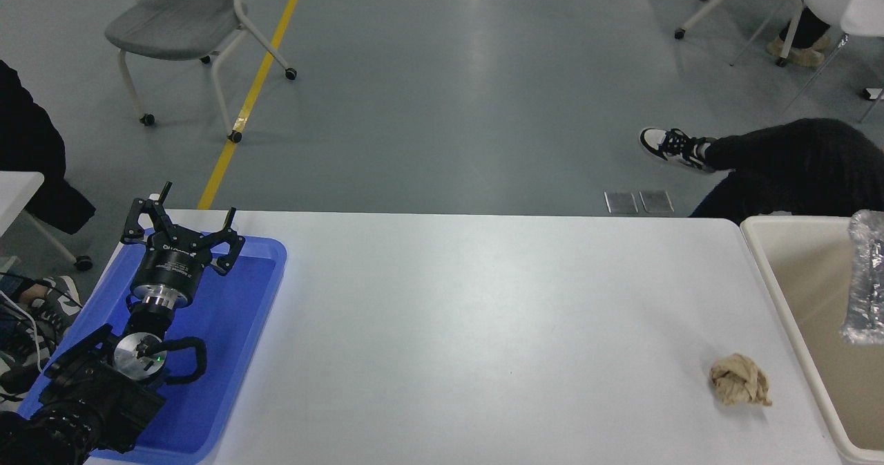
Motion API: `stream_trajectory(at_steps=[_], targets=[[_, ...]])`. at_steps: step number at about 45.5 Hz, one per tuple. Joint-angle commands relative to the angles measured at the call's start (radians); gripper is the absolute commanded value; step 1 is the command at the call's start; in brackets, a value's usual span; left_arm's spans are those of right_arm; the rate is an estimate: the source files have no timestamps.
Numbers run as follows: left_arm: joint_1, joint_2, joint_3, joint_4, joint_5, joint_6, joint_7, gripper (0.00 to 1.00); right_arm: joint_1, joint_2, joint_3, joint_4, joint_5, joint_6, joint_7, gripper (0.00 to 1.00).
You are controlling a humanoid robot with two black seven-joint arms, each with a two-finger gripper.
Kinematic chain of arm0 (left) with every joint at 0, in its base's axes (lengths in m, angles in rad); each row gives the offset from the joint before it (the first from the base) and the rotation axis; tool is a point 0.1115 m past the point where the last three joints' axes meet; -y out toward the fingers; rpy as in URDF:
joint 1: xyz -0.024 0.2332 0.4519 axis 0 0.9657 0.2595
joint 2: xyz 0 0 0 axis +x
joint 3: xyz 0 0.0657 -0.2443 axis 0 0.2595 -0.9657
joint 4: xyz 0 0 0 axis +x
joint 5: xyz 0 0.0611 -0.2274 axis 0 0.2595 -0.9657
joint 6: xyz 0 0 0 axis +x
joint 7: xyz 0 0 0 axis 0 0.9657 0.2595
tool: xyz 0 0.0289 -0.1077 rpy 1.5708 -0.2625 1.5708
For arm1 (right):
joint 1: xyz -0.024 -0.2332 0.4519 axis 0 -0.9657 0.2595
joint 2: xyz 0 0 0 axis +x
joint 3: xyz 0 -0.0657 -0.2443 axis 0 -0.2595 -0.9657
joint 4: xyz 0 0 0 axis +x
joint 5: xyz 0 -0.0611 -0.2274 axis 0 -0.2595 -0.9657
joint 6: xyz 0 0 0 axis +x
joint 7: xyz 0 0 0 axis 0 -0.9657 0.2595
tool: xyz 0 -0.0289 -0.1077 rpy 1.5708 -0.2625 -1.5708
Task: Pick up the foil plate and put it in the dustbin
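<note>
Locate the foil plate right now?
Head view, far right edge: the foil plate shows partly, over the dustbin, cut off by the frame.

We take this for a lab or test hall, not a home. The floor point(442, 85) is smooth grey with a sheen, and a yellow line point(252, 92) is marked across it, as in a workshop or industrial space. A grey office chair on castors point(186, 36) stands loose on the open floor, with another white chair point(829, 2) at the far right. We see a plain white table point(483, 327) carrying a blue tray point(235, 354), and a black robot arm point(138, 340) with bare metal joints rests over it. Two small metal plates point(639, 202) are set in the floor. A seated person's leg and sneaker point(673, 147) show beyond the table.
</note>
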Motion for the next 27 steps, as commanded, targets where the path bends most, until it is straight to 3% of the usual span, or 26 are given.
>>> stream_trajectory(at_steps=[1, 5, 6, 8, 11, 14, 27], targets=[[0.0, 0.001, 0.0, -0.001, 0.0, 0.0, 0.0, 1.0, -0.098, 0.061, 0.093, -0.063, 0.001, -0.027, 0.011, 0.0], [0.0, 0.001, 0.0, -0.001, 0.0, 0.0, 0.0, 1.0, -0.1, 0.063, 0.097, -0.065, 0.001, -0.029, 0.011, 0.0], [0.0, 0.001, 0.0, 0.002, 0.0, 0.0, 0.0, 1.0, -0.098, 0.063, 0.097, -0.065, 0.001, -0.029, 0.011, 0.09], [0.0, 0.001, 0.0, -0.001, 0.0, 0.0, 0.0, 1.0, -0.098, 0.063, 0.099, -0.066, 0.003, -0.029, 0.015, 0.49], [0.0, 0.001, 0.0, -0.001, 0.0, 0.0, 0.0, 1.0, -0.098, 0.063, 0.114, -0.065, 0.005, -0.029, 0.025, 0.69], [0.0, 0.001, 0.0, 0.002, 0.0, 0.0, 0.0, 1.0, -0.098, 0.064, 0.125, -0.063, 0.008, -0.027, 0.025, 1.0], [0.0, 0.001, 0.0, 0.002, 0.0, 0.0, 0.0, 1.0, -0.043, 0.066, 0.125, -0.019, 0.015, -0.019, 0.027, 1.0]])
